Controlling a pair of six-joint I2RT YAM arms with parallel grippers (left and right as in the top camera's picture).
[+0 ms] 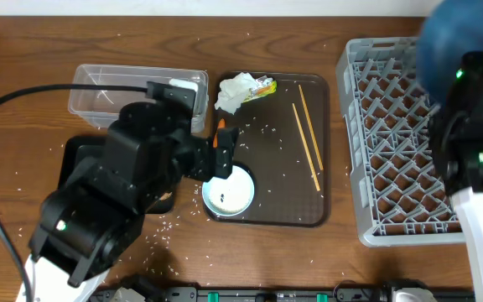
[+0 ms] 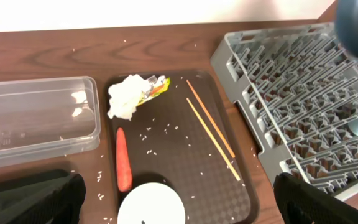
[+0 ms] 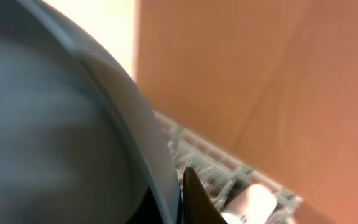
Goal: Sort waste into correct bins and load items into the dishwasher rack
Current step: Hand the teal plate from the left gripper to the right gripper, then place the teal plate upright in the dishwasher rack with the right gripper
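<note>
1. From my station I can read no word, number, brand or sign in any of the three views.
2. The yellow-green wrapper (image 2: pixel 156 88), lying by the far edge of the brown serving tray (image 2: pixel 185 168), carries a reddish printed patch. In the left wrist view it is too small and blurred for me to make out any letters, and in the overhead view it is smaller still.
3. The clear plastic tub (image 2: pixel 39 121), towards the table's far left corner, shows a faint mark near its left end. I cannot tell whether it is lettering.
</note>
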